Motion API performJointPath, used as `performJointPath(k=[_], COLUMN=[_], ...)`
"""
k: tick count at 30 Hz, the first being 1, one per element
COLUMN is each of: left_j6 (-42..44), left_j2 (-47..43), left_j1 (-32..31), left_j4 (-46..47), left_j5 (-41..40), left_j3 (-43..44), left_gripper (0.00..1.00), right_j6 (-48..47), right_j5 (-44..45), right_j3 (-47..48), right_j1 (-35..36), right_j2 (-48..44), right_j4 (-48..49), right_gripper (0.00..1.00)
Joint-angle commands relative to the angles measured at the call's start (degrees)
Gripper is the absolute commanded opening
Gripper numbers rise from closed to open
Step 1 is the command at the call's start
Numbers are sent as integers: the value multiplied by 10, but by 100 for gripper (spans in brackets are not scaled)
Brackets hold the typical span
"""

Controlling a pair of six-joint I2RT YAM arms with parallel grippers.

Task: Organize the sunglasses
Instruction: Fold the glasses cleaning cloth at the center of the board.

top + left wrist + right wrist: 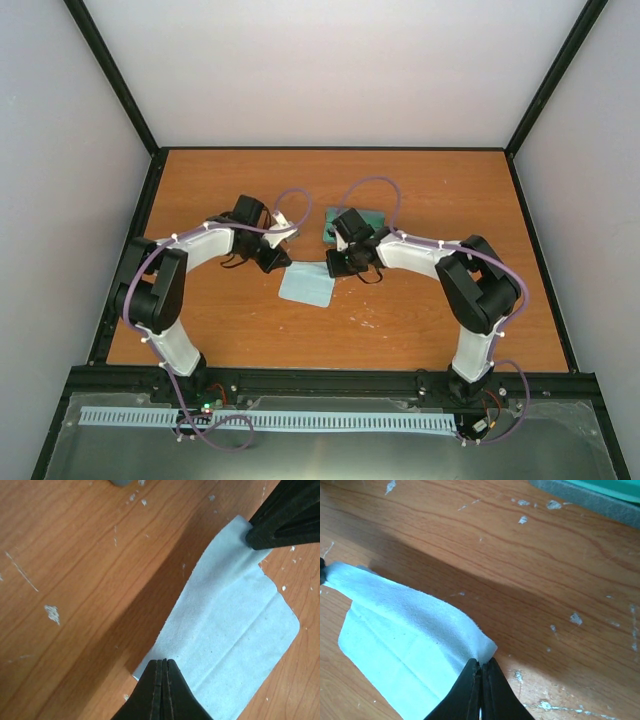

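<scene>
The light-blue cloth (306,287) lies on the table between my two grippers. My left gripper (283,262) is shut on its far-left corner, as the left wrist view shows (162,661). My right gripper (333,265) is shut on its far-right corner (482,662). The cloth's far edge (415,612) is raised between the two grippers, while the rest (240,640) rests on the wood. The right gripper's fingers (285,515) show in the left wrist view. The sunglasses do not show in any view.
The grey-blue case with green lining (352,222) lies open just behind the right gripper; its edge shows in the right wrist view (600,497). The wooden table (420,190) is walled by a black frame and white panels.
</scene>
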Motion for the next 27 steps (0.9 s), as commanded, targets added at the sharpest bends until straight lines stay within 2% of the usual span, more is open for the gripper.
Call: performJointPath(k=[1, 21, 24, 27], left_j6=[11, 44, 50, 52], left_j2=[-22, -48, -53, -54], left_j1=[2, 0, -4, -10], left_j4=[15, 11, 15, 16], left_j5=[16, 23, 17, 14], left_j3=[-12, -65, -76, -82], left_gripper=[0, 0, 0, 0], right_j6=[-8, -14, -13, -11], right_j5=[-19, -62, -67, -68], right_j3=[-12, -49, -53, -58], right_j1=[6, 22, 24, 24], right_j2=[-17, -9, -7, -10], right_j4=[24, 26, 27, 25], right_gripper=[3, 6, 13, 26])
